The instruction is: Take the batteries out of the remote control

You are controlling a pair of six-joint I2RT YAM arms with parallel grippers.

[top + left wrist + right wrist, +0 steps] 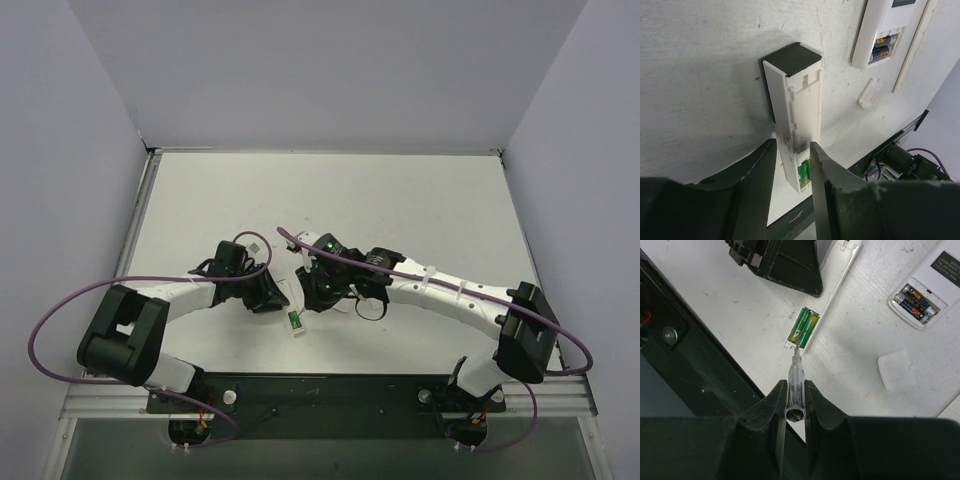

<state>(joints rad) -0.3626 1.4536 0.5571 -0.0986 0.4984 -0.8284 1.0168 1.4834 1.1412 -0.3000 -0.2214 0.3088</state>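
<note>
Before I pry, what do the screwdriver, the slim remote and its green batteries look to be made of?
Screwdriver: clear, glossy plastic handle, see-through; thin shaft looks like metal.
Slim remote: white matte plastic, with moulded clips along its edge.
Green batteries: shiny green wrap with glints, probably film over metal cells.

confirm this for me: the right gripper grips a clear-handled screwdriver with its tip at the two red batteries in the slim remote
Not red: the right wrist view shows the two batteries in the slim remote are green. The rest stands: the right gripper grips the clear-handled screwdriver with its tip at them.
</note>
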